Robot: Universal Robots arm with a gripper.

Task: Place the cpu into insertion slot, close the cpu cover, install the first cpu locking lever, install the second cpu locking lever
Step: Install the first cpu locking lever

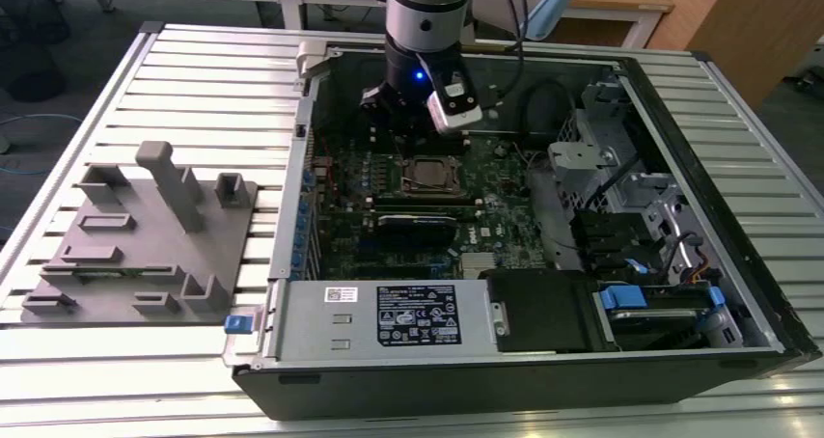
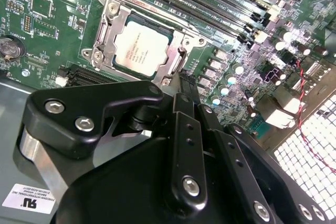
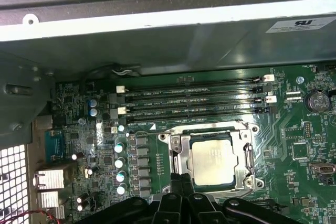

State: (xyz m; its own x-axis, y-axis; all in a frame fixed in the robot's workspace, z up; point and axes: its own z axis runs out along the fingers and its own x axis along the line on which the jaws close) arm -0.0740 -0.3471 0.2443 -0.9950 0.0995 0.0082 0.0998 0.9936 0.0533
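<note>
Silvery-grey flat square cpu (image 2: 140,50) lies seated in the insertion slot (image 2: 175,56), a small square socket with a dark inner edge. It is just ahead of the black end effector (image 2: 182,85) and slightly below its tips. In both wrist views the end effector's two fingers (image 3: 177,182) run side by side and meet at their tips. They look clenched, and nothing is visible between them.

The tips sit at the nearest edge of the cpu cover (image 2: 107,27), a thin silver-grey metal frame with a large square cut-out. They are touching it or just short of it; I cannot tell which. The cover appears to lie flat around the chip, so I judge it already down. Whether either locking lever is latched I cannot tell.

Being square, the cpu has no long axis. What matters is that the socket's near edge lies across the line of the fingers, so any reach to the chip goes forward over that edge.

Past the socket run the long narrow black memory slots (image 3: 194,100) on the green circuit board (image 3: 310,145).

In the exterior view the grey cylindrical arm (image 1: 425,13) drops almost vertically into the open dark metal computer case (image 1: 721,197). The case rests on a ribbed aluminium desk (image 1: 193,62). A grey moulded fixture block (image 1: 142,235) stands well apart, toward the exterior view's left.
</note>
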